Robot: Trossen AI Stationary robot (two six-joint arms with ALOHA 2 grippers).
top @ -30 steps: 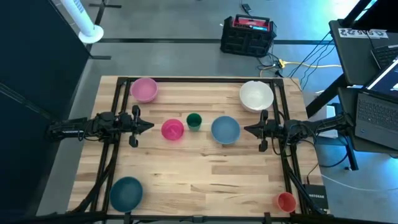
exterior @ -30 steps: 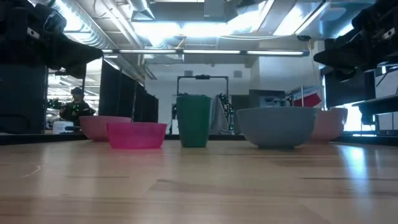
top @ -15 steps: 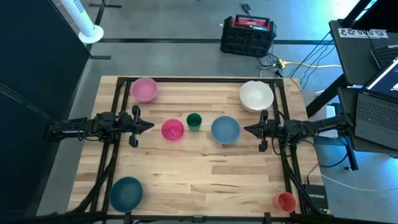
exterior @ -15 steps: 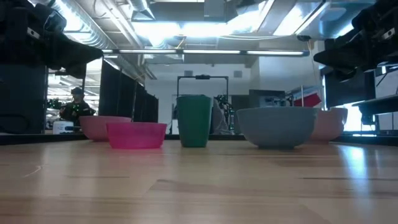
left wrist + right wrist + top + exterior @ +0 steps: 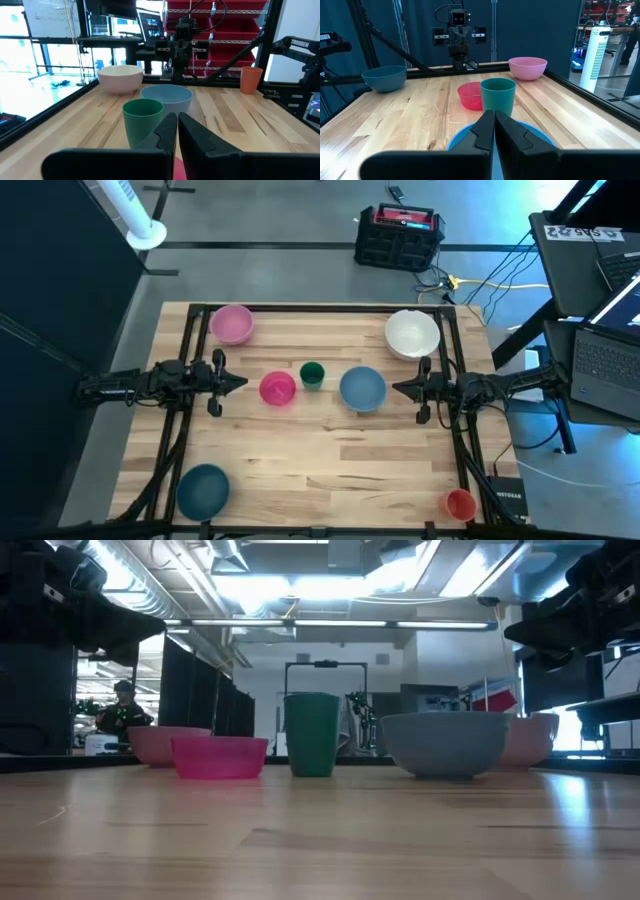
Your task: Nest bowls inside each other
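Observation:
Five bowls stand upright on their bases on the wooden table: pale pink (image 5: pixel 232 324) far left, white (image 5: pixel 412 334) far right, hot pink (image 5: pixel 277 388) and blue (image 5: pixel 362 388) in the middle, teal (image 5: pixel 203 488) near left. My left gripper (image 5: pixel 243 381) is shut, level, just left of the hot pink bowl and above table height. My right gripper (image 5: pixel 396 389) is shut, level, just right of the blue bowl (image 5: pixel 540 138). Neither touches a bowl.
A green cup (image 5: pixel 312 375) stands between the hot pink and blue bowls. An orange cup (image 5: pixel 460 504) is at the near right corner. Black frame rails (image 5: pixel 190 340) run along the table's left and right sides. Bare wood lies across the near middle.

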